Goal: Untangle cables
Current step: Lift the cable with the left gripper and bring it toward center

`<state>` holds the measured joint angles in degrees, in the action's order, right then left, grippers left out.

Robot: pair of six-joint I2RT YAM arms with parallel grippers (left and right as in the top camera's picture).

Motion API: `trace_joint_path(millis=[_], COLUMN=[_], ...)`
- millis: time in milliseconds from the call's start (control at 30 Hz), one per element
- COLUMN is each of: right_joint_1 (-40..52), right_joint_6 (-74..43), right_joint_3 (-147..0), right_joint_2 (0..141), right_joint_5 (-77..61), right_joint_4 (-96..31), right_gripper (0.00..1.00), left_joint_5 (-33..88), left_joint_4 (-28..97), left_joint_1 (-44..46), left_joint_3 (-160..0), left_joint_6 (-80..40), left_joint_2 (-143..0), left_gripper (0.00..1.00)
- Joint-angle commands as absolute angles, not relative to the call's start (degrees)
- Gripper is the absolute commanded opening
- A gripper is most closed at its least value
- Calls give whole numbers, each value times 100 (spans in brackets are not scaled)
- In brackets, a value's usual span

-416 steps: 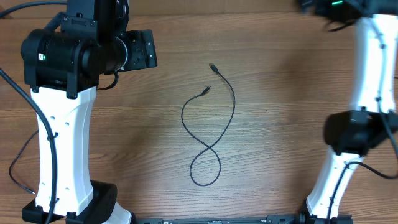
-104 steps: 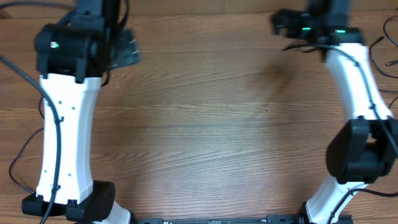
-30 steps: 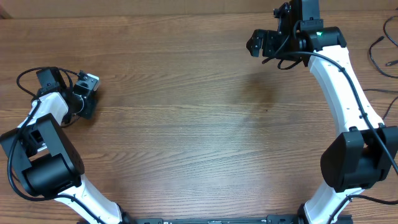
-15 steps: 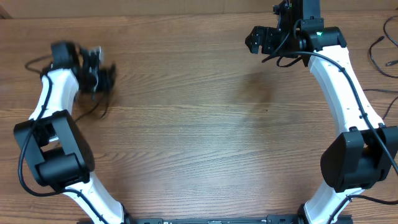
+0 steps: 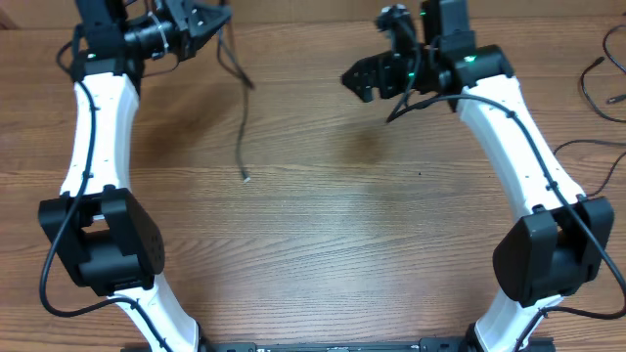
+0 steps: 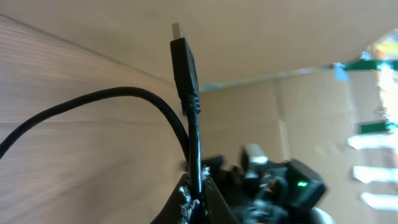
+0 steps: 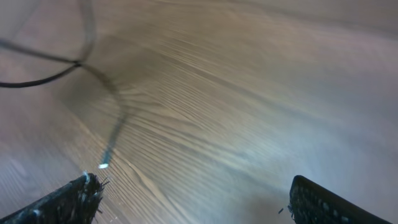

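One thin black cable (image 5: 242,127) is in play, and it is gripped by the left hand (image 5: 210,18), which is raised over the far left part of the desk (image 5: 323,254). From that hand the cable runs toward the near side in a loose, slightly bent line and ends in a small silvery tip (image 5: 245,178) over open wood. Whether the tip touches the desk or hangs just above it, I cannot tell.

In the left wrist view the left hand (image 6: 196,198) is closed tight on the cable. The cord is pinched between the fingertips just below a black plug (image 6: 185,62), which stands upright past them with a short metal end on top. Beside the plug, the rest of the cable (image 6: 93,99) arcs away to the left in one curve. Behind the fingertips, blurred, is the dark housing of the right arm (image 6: 292,186) with a green light.

The right hand (image 5: 377,49) is over the far middle of the desk, to the right of the cable and well apart from it. Its jaws are spread wide with nothing between them. In the right wrist view its fingers (image 7: 78,193) sit at the two lower corners with only bare wood between. The cable (image 7: 84,62) shows blurred at upper left, its silvery tip (image 7: 102,165) near the left finger.

A separate black wire (image 5: 590,78) lies at the right edge of the desk.
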<state>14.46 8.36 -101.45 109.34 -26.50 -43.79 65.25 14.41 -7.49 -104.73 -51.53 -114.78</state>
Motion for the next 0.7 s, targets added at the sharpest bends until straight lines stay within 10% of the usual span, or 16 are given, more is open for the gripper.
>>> trace_joint_path(millis=[0, 667], right_joint_1=[1756, 2515], right_joint_6=[1706, 2018], right_joint_3=[-10165, -10165], right_joint_2=[10748, 10748], right_joint_5=[-2777, -2904], right_joint_4=[-4014, -3188], right_gripper=[96, 98], left_joint_5=[7096, 5264], left_joint_4=[1041, 268], left_joint_1=[-436, -163], left_joint_3=[-10608, -10608], left_joint_6=[-6777, -8237], left_joint_2=[-11295, -11297], left_gripper=[4, 4])
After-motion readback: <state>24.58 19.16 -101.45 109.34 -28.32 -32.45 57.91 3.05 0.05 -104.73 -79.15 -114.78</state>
